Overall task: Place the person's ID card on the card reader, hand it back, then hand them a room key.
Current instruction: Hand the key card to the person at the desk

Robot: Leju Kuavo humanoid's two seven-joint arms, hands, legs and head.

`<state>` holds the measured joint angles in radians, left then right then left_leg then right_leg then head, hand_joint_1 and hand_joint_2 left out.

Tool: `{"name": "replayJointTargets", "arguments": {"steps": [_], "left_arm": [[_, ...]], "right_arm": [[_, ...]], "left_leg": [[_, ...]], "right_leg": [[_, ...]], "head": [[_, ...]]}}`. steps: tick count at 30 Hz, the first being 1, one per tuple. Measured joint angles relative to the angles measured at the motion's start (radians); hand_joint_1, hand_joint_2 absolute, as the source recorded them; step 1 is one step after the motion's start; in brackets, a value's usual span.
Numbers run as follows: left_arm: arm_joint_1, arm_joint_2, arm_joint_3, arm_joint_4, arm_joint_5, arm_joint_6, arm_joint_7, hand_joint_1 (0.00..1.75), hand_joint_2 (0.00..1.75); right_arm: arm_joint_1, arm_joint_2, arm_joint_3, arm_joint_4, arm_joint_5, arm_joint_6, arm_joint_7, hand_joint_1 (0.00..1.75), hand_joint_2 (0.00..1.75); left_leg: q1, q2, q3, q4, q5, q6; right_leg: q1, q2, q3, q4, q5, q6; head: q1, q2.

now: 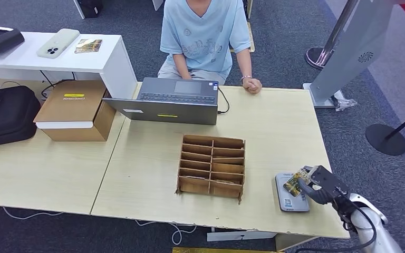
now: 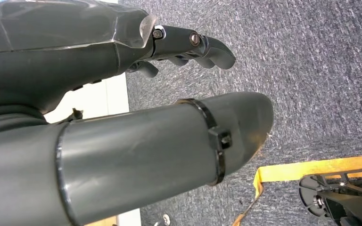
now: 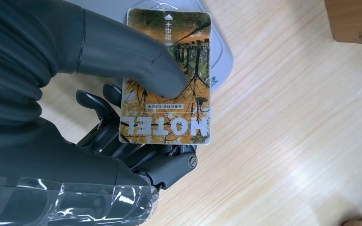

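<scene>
Grey carpet runs around a pale wood surface (image 1: 147, 174) where a person in a light blue shirt (image 1: 204, 31) sits at the far edge. Going left to right: a black bag (image 1: 2, 113), a brown cardboard box (image 1: 76, 108) whose yellow label is too small to read, an open laptop (image 1: 171, 100), a cardboard divider rack (image 1: 211, 166), then the grey card reader (image 1: 289, 194) near the front right corner.

The left hand (image 2: 188, 47) hangs over the carpet, fingers held open with nothing in them. The right hand (image 1: 316, 184) pinches the card (image 3: 166, 75) between thumb and fingers, just above the reader; whether it touches the reader I cannot tell.

On the card, "HOTEL" reads in large white letters over an autumn-tree picture, with an arrow and small characters I cannot make out.

By its look the card is thin, stiff, light and glossy, so likely slippery. The thumb presses near its middle, leaving the far end free. For handing over, a pinch nearer one short edge would probably leave the person more to take.
</scene>
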<state>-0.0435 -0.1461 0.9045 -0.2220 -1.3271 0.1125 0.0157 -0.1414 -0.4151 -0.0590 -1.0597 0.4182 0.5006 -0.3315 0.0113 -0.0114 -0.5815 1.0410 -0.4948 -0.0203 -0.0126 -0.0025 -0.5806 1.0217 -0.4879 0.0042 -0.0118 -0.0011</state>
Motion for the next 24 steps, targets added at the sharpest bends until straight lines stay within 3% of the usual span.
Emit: {"name": "replayJointTargets", "arguments": {"steps": [13, 24], "left_arm": [[-0.001, 0.0, 0.0, 0.0, -0.012, -0.008, 0.002, 0.0, 0.0], [-0.001, 0.0, 0.0, 0.0, -0.015, -0.01, 0.002, 0.0, 0.0]], "right_arm": [[-0.001, 0.022, -0.004, -0.008, 0.138, -0.07, 0.08, 1.75, 1.75], [-0.008, 0.028, -0.004, -0.008, 0.155, -0.096, 0.084, 1.75, 1.75]], "left_leg": [[0.0, 0.001, 0.002, 0.0, 0.0, 0.0], [0.0, 0.001, 0.002, 0.0, 0.0, 0.0]], "right_leg": [[0.0, 0.001, 0.002, 0.0, 0.0, 0.0], [0.0, 0.001, 0.003, 0.0, 0.001, 0.001]], "head": [[0.0, 0.0], [0.0, 0.0]]}}
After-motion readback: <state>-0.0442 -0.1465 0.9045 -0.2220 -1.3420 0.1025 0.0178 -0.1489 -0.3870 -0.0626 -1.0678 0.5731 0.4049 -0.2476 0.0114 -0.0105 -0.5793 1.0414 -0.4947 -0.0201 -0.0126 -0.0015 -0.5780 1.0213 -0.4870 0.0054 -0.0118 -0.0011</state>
